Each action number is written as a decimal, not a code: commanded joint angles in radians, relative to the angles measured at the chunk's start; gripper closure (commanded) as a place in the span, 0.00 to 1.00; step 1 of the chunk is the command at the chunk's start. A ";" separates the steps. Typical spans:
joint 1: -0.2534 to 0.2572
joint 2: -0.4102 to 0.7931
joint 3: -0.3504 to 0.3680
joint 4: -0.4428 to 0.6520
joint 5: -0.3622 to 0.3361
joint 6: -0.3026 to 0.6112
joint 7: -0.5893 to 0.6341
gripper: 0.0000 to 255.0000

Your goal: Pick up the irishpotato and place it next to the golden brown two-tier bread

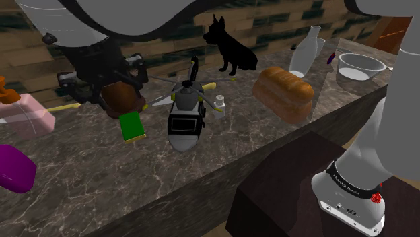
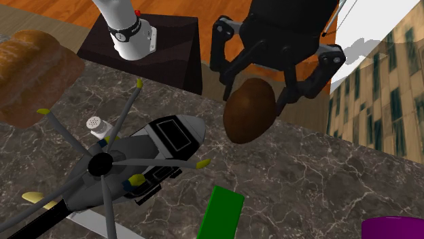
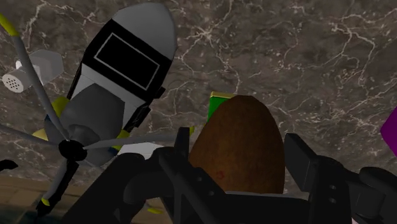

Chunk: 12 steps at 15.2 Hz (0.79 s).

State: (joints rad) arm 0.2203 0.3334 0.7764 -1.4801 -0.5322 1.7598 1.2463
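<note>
- The black gripper (image 2: pixel 253 92) clasps a brown potato (image 2: pixel 248 115) between its two fingers. They are closed only as far as the potato's width allows, and the grip falls across the wide middle, probably so the rounded thing cannot roll out.
- The potato hangs clear of the marble counter (image 2: pixel 326 176), just beside the toy helicopter (image 2: pixel 136 163) and near its nose. At that height it looks set to pass over the toy rather than push through it.
- A green block (image 2: pixel 221 210) lies on the counter beside the helicopter, nearly under the potato and apparently not touched.
- The loaf of bread (image 1: pixel 283 93), the goal, sits on the other side of the helicopter from the potato and well apart from it — so the toy and its rotor blades stand in the path of the carry.
- A small white shaker (image 1: pixel 219 108) stands just beside the helicopter on the bread's side, narrowing the free counter there.
- By the look of things, the pick is done and the placing not yet begun.
</note>
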 commanded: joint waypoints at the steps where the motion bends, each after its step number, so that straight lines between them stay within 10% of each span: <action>1: -0.067 -0.069 0.005 -0.077 0.047 0.040 -0.043 1.00; 12: -0.310 -0.393 -0.095 -0.410 0.300 0.238 -0.379 1.00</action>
State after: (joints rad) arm -0.0743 -0.0297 0.6967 -1.8613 -0.2568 1.9811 0.9037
